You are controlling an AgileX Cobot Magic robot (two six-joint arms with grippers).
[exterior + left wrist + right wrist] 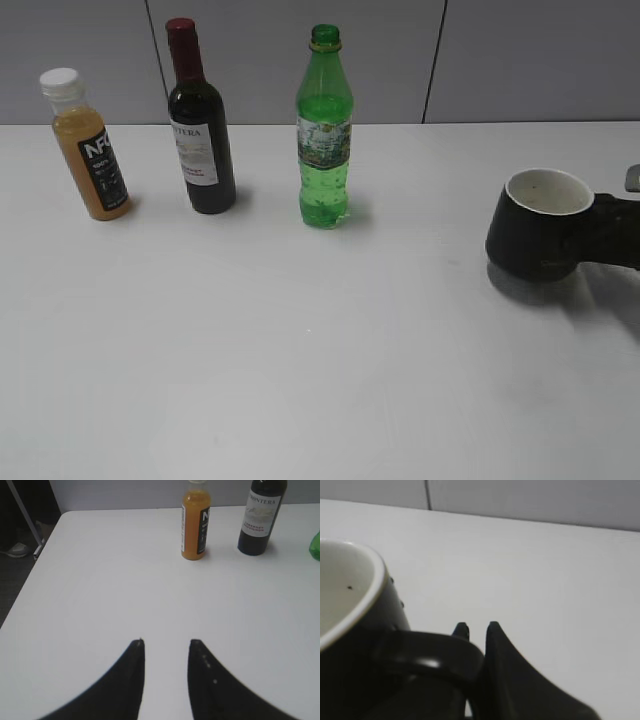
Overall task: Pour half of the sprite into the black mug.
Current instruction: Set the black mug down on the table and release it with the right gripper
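Observation:
The sprite, a slim green bottle with a label round its middle, stands upright at the back centre of the white table. Only its green edge shows in the left wrist view. The black mug with a white inside is held just off the table at the right; it fills the left of the right wrist view. My right gripper is shut on the mug's handle, reaching in from the right edge. My left gripper is open and empty above bare table near the left front, out of the exterior view.
An orange juice bottle with a white cap and a dark wine bottle with a red capsule stand left of the sprite. Both show in the left wrist view, juice and wine. The table's left edge drops to the floor.

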